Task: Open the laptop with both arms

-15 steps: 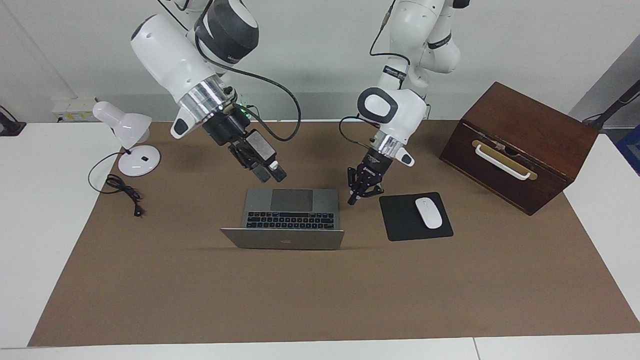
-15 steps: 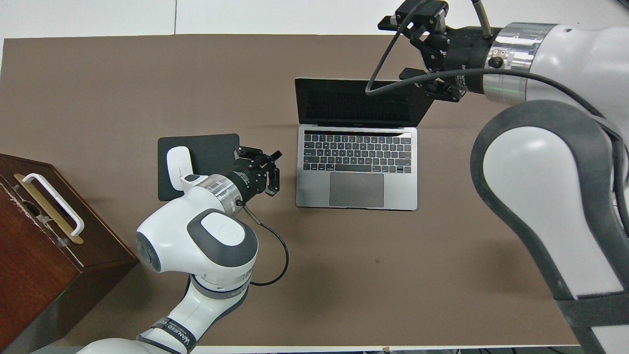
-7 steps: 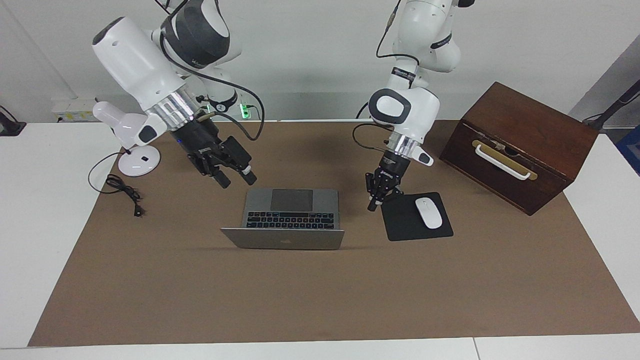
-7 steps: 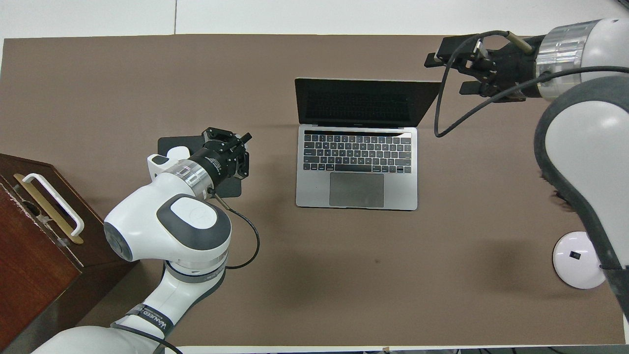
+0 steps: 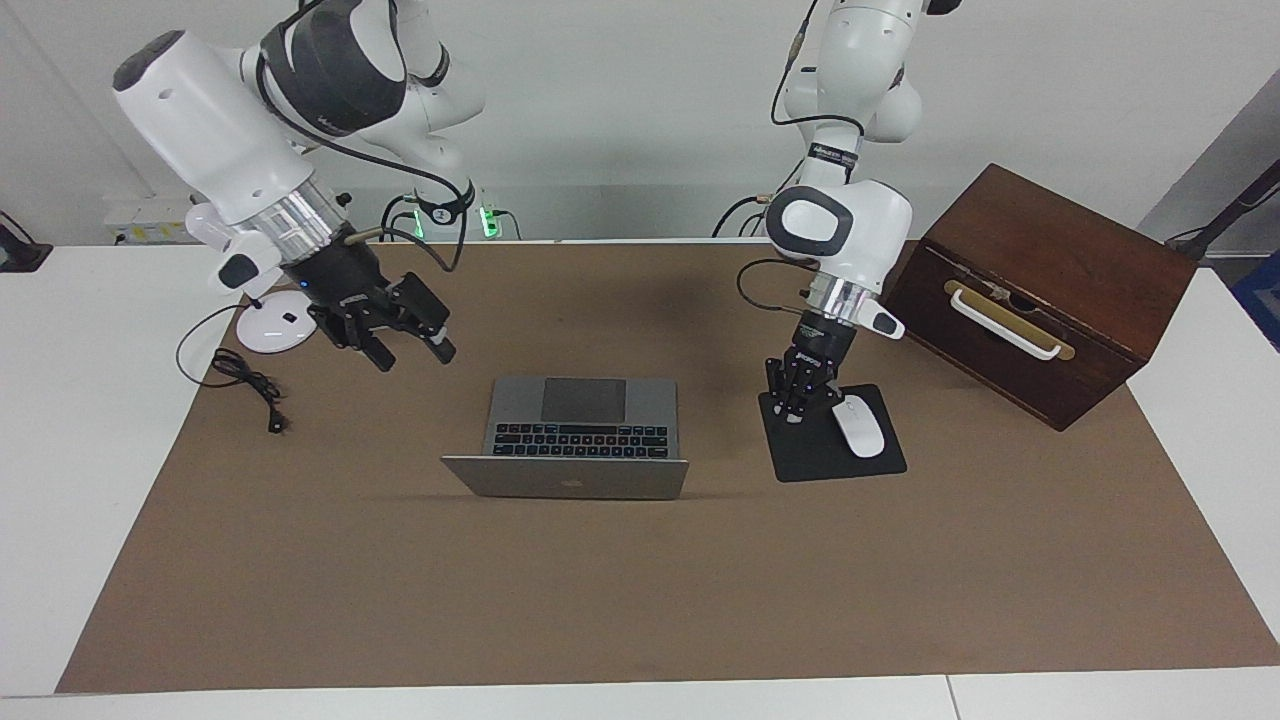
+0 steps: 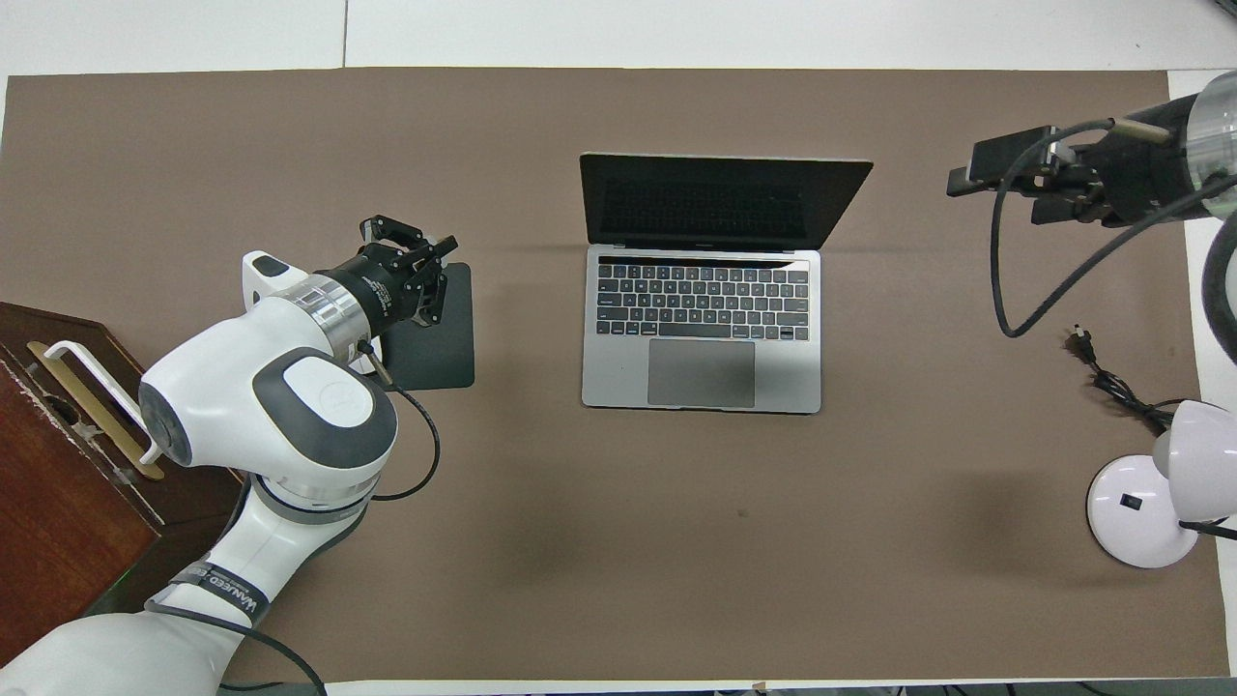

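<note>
The silver-grey laptop stands open in the middle of the brown mat, its lid tilted back away from the robots. Its black keyboard and grey trackpad show in the overhead view. My right gripper is open and empty, in the air over the mat between the laptop and the lamp; it also shows in the overhead view. My left gripper is open and empty, low over the black mouse pad beside the laptop; it also shows in the overhead view. Neither gripper touches the laptop.
A black mouse pad with a white mouse lies beside the laptop toward the left arm's end. A brown wooden box with a white handle stands there too. A white desk lamp and its cable are at the right arm's end.
Both grippers have moved away from the laptop: the right one toward the lamp, the left one over the mouse pad. The laptop has stayed open and still.
</note>
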`<state>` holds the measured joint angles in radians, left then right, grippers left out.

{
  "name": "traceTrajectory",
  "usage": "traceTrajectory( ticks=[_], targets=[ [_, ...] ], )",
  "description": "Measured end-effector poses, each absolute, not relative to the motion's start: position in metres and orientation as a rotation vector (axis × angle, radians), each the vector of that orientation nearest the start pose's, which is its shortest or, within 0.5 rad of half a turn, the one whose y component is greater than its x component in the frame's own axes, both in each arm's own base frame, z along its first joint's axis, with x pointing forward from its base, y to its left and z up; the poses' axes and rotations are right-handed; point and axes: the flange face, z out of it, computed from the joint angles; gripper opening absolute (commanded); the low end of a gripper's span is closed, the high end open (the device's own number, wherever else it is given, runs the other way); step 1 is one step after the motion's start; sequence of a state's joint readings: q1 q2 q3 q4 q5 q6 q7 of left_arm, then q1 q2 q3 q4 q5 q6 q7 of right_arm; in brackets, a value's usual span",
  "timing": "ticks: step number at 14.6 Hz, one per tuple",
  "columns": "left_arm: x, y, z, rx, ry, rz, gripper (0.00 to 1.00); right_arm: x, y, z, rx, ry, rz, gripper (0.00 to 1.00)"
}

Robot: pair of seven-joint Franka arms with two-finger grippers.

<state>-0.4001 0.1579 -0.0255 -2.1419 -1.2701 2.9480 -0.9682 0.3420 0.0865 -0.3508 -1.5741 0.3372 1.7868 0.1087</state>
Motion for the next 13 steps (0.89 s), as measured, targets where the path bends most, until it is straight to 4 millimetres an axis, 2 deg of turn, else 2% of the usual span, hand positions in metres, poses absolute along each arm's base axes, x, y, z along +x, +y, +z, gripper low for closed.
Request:
traceTrajectory(
  ticks=[5, 9, 11, 13],
  targets=[
    [0.564, -0.168, 0.371, 1.771, 1.654, -0.034, 0.0, 0.58, 0.016, 0.61, -2.955, 0.097, -0.095, 1.0],
    [0.58, -0.146, 0.394, 2.038, 1.507, -0.105, 0.0, 0.568, -0.005, 0.604, -3.085, -0.011, 0.03, 1.0],
    [0.583, -0.143, 0.403, 2.191, 1.429, -0.11, 0.0, 0.561, -0.018, 0.605, -3.09, -0.006, 0.073, 1.0],
    [0.584, -0.142, 0.415, 2.363, 1.345, -0.132, 0.0, 0.556, -0.022, 0.613, -3.102, -0.003, 0.071, 1.0]
  ],
)
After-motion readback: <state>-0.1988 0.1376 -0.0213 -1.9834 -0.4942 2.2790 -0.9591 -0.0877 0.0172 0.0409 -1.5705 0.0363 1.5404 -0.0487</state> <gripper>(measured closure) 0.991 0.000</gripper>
